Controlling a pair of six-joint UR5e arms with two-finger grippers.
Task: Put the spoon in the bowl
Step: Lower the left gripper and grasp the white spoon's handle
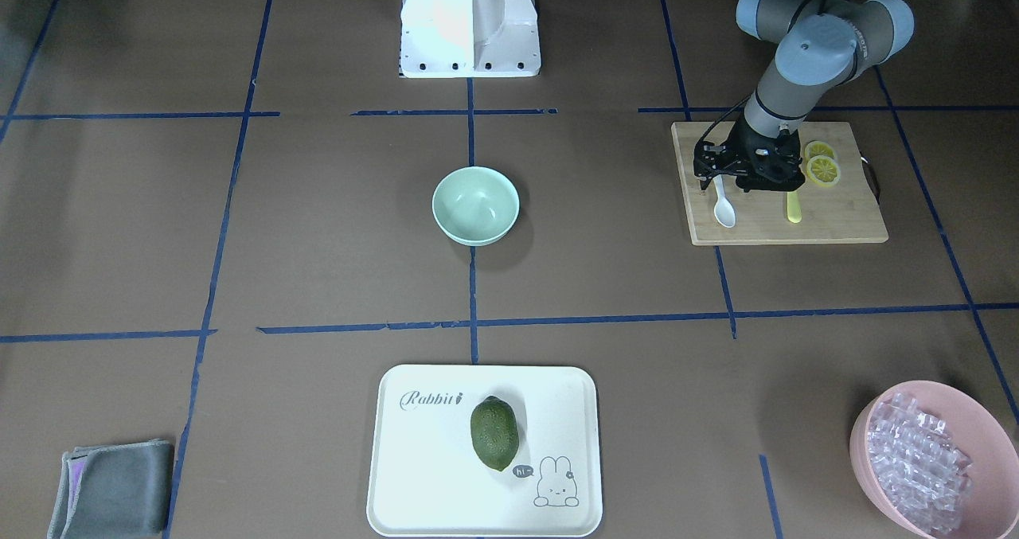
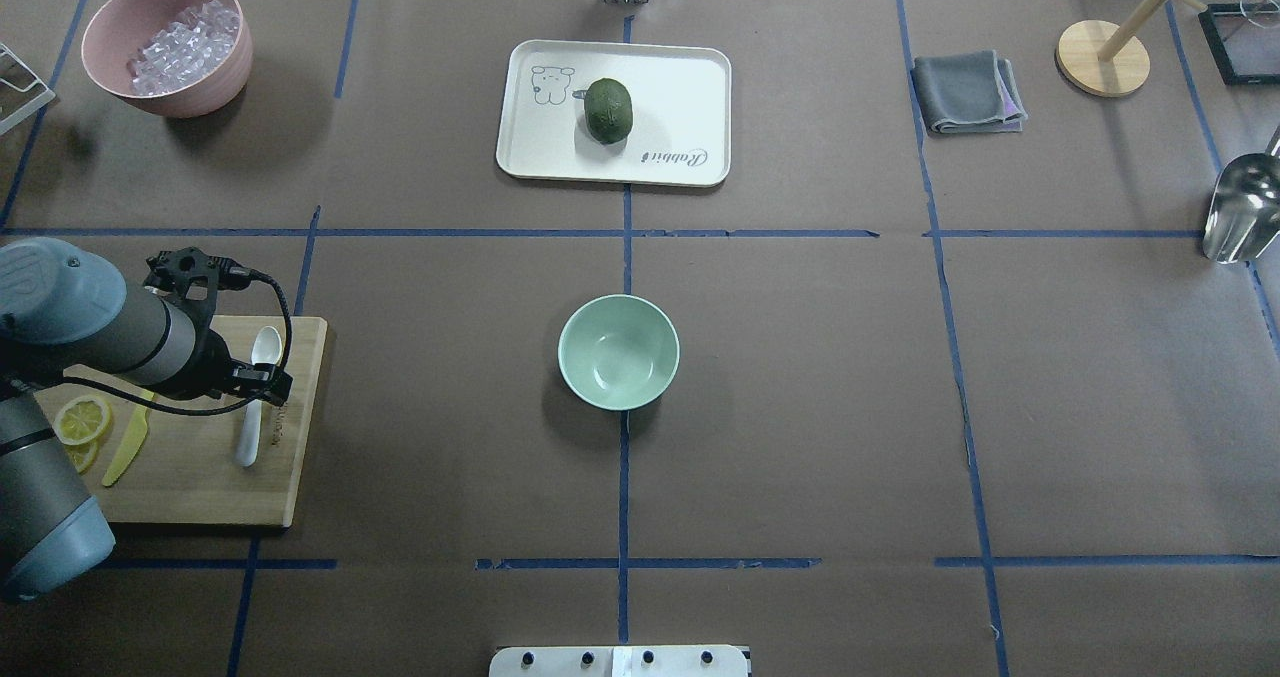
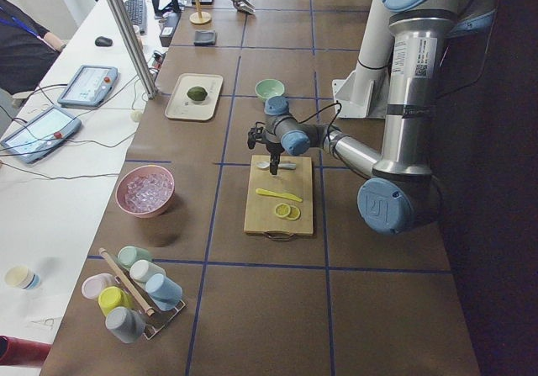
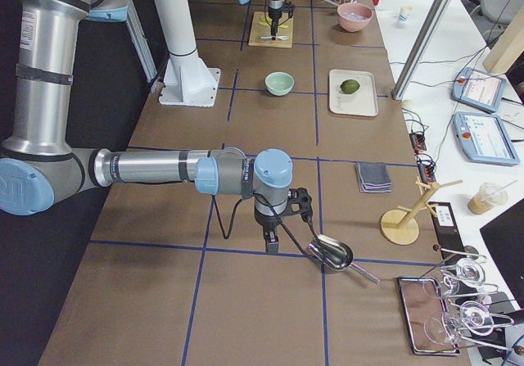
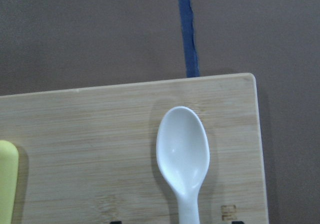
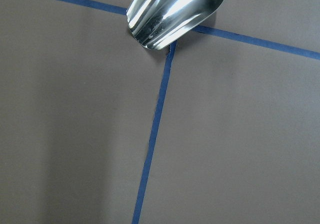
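The upper end of the spoon (image 1: 724, 208) handle is covered by the left gripper (image 1: 719, 179) in the front-facing view, and the part near the spoon's bowl in the overhead view. The left wrist view cuts the handle off at its bottom edge. The knife (image 5: 7, 179) is cut by that view's left edge. The pink bowl (image 1: 983, 421) runs off the front-facing view's lower right corner. The right gripper (image 4: 270, 245) shows only from the side, so its jaw position is unreadable. The metal scoop (image 6: 175, 11) is cut by the right wrist view's top edge.
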